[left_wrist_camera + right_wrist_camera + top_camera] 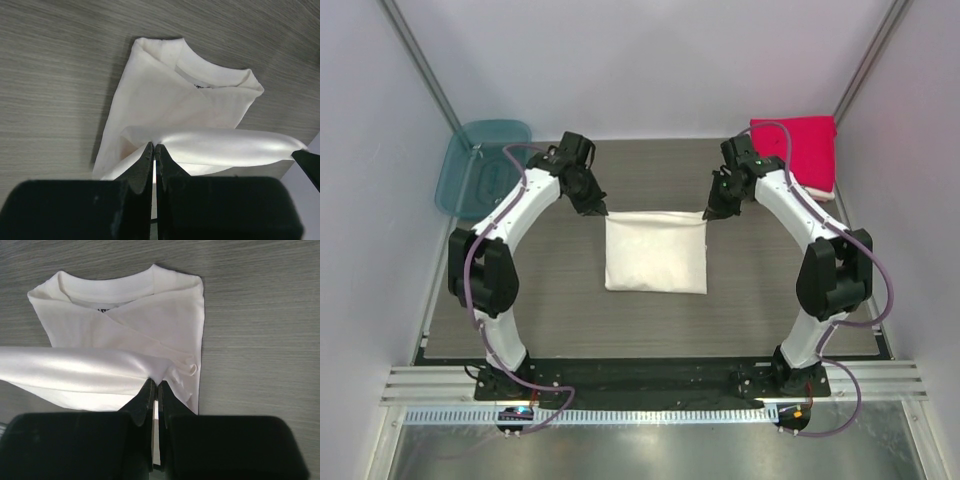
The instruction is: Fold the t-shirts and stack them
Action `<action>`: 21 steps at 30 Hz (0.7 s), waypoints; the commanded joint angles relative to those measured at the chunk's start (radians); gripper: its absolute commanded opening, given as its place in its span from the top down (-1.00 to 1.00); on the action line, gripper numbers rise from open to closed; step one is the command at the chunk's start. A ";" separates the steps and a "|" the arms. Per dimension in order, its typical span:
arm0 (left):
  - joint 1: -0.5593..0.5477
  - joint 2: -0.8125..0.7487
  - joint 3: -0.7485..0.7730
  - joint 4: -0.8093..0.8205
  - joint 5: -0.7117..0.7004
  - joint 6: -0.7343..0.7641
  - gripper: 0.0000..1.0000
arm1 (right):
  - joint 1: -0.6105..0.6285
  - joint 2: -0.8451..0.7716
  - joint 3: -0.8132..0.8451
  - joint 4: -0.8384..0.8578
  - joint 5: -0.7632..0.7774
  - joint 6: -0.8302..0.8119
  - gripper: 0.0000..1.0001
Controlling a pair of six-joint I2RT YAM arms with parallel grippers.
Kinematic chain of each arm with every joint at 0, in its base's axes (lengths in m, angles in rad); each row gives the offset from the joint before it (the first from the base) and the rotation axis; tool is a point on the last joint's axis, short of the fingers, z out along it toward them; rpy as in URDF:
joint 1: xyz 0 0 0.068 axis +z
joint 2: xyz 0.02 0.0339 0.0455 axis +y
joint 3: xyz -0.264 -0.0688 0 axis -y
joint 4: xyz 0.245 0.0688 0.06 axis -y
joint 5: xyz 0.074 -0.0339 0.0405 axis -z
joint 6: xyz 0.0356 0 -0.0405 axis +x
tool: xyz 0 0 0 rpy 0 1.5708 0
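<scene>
A cream-white t-shirt (655, 253) lies partly folded in the middle of the table, collar toward the far side. My left gripper (604, 211) is shut on its far left corner (150, 137). My right gripper (707, 213) is shut on its far right corner (160, 375). Both hold the far edge lifted and stretched taut between them. The collar shows in the left wrist view (210, 80) and in the right wrist view (107, 285). A bright pinkish-red t-shirt (800, 150) lies folded at the far right, on top of a pale folded one (823, 192).
A translucent teal plastic tub (480, 165) sits at the far left, partly off the grey table (540, 300). White walls close in both sides and the back. A metal rail (640, 385) runs along the near edge by the arm bases.
</scene>
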 commanded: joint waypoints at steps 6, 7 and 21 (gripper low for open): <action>0.053 0.152 0.147 0.025 -0.006 0.077 1.00 | -0.029 0.116 0.099 0.032 0.039 -0.037 0.98; 0.054 0.171 0.159 0.024 -0.002 0.080 1.00 | -0.030 0.126 0.104 0.034 0.039 -0.037 0.98; 0.071 0.527 0.654 -0.139 0.134 0.142 0.54 | -0.042 0.278 0.188 0.021 0.126 0.013 0.60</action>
